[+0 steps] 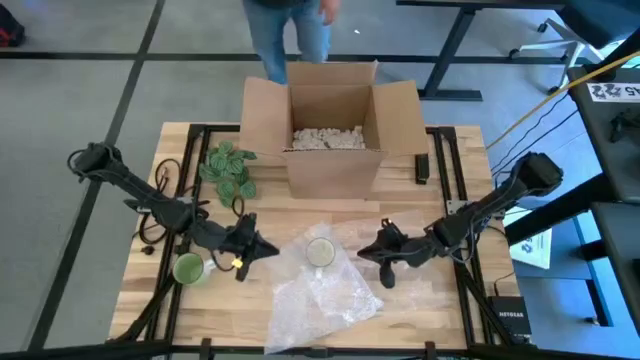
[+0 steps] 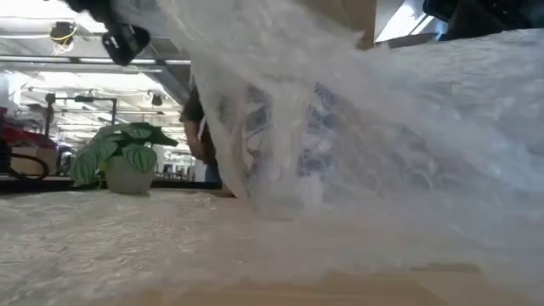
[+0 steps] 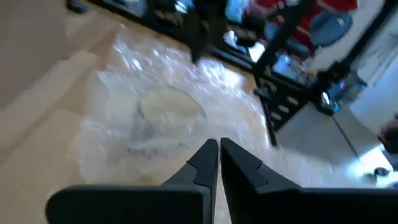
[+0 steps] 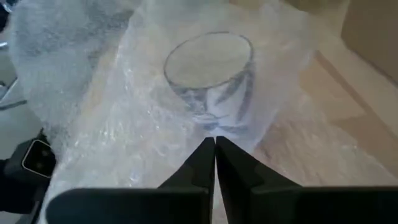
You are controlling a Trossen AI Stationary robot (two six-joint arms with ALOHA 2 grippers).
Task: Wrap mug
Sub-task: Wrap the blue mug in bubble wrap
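Observation:
A white and blue-grey mug [image 1: 320, 252] stands upright on the table under a sheet of bubble wrap [image 1: 325, 295], which covers it and spreads toward the near edge. Through the wrap the mug [image 4: 210, 68] shows in the right wrist view and more dimly [image 3: 168, 111] in the left wrist view. My left gripper [image 1: 270, 250] is shut just left of the mug, at the wrap's left edge [image 3: 219, 148]. My right gripper [image 1: 362, 250] is shut just right of the mug, its tips [image 4: 214, 144] low over the wrap near the mug's foot. My left gripper points level from the table's left at the wrap's edge [image 3: 186, 158]; I cannot tell whether it touches it. My right gripper comes from the table's right, slanting down, with its shut tips at the wrap beside the mug's foot [image 4: 217, 127]. Whether a layer lies between the fingers cannot be told.
An open cardboard box [image 1: 335, 125] with white filling stands at the far middle. A potted plant [image 1: 228, 170] stands at the far left and a green mug [image 1: 188, 268] near my left arm. A person [image 1: 290, 30] stands behind the box. Wrap bunches up near the front edge [image 2: 340, 170].

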